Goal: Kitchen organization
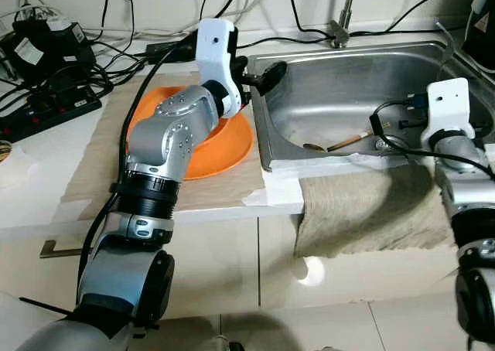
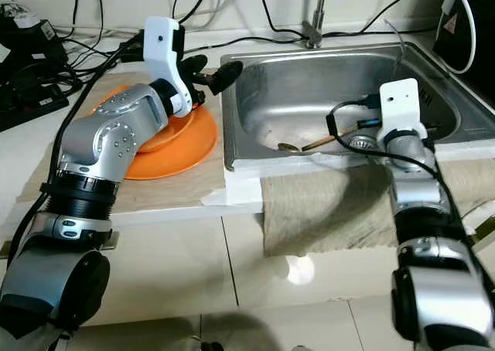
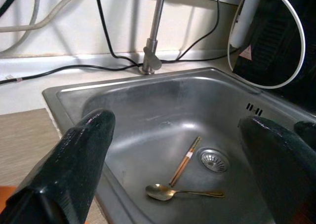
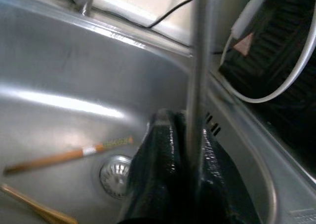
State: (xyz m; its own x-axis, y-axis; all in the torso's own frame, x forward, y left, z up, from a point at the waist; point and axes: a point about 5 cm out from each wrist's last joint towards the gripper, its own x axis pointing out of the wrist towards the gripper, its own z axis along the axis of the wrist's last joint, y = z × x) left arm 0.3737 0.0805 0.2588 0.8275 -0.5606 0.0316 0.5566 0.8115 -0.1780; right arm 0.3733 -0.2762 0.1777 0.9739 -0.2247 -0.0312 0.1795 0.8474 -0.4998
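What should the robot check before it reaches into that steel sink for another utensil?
1. Left hand open: ok, black fingers spread wide.
2. Left hand placement: ok, over the steel sink's left rim, facing the basin.
3. Utensils in sight: ok, the wooden chopstick and gold-coloured metal spoon lie close together near the drain.
4. Right hand grip: ok, shut on a thin silver rod.
5. Room on the round orange plate: cannot tell, the left arm covers much of it.
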